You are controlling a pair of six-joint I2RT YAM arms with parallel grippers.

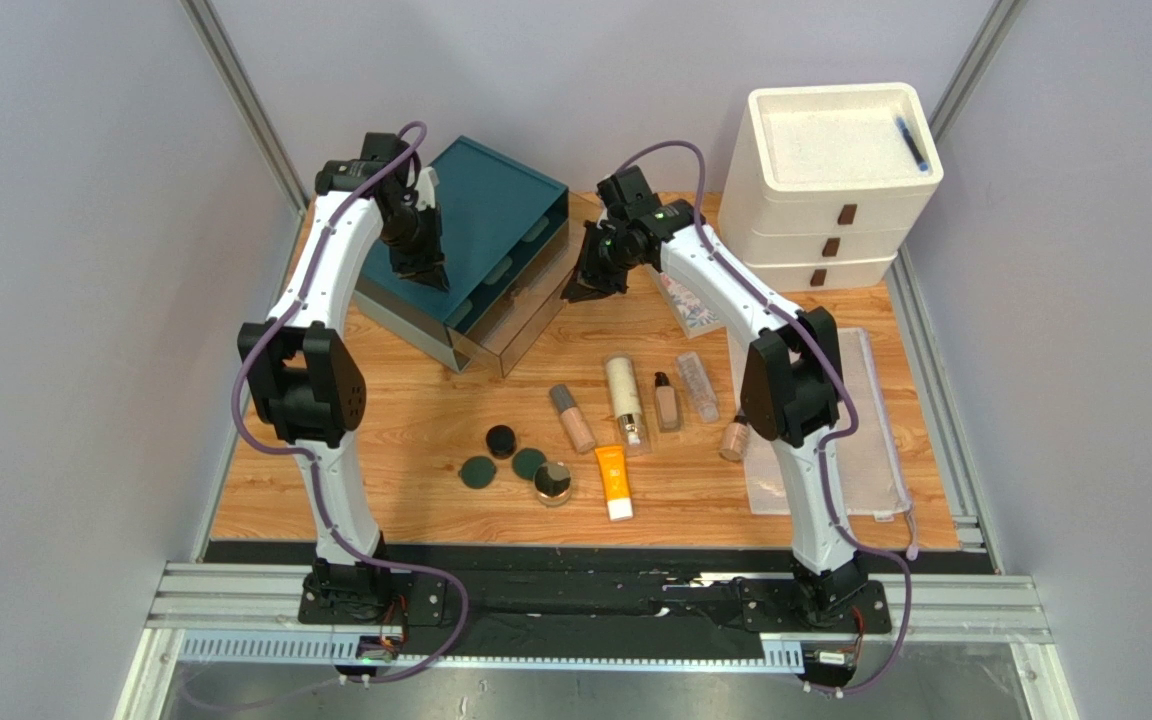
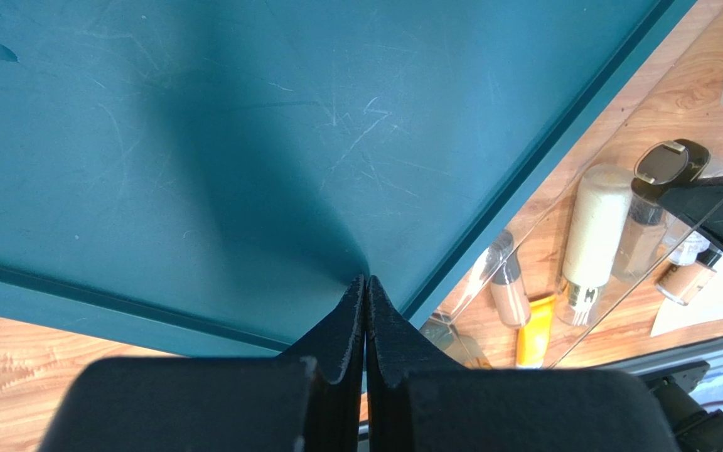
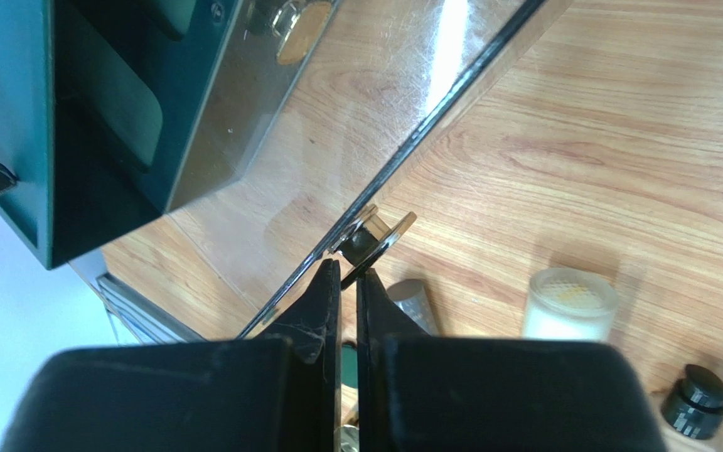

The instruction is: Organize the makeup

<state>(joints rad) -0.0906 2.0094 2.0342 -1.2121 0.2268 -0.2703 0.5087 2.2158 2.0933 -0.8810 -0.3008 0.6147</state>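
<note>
the left pincer (image 2: pixel 365 282) is resting its clenched tips on the top of the teal box (image 1: pixel 492 218). the right pincer (image 3: pixel 348 268) is clamping the front edge of the clear drawer (image 3: pixel 365 113), which is sticking out of that box. the makeup (image 1: pixel 624 393) is lying loose on the desk (image 1: pixel 417 435), between the two arms.

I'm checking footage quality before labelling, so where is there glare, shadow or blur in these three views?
Top external view: even light, no harsh shadows on the light wooden table. Left wrist view: the shut left tool throws a dark shadow across the scratched teal box top. Right wrist view: white glare streaks the clear plastic drawer; the right tool is soft near the lens.
</note>
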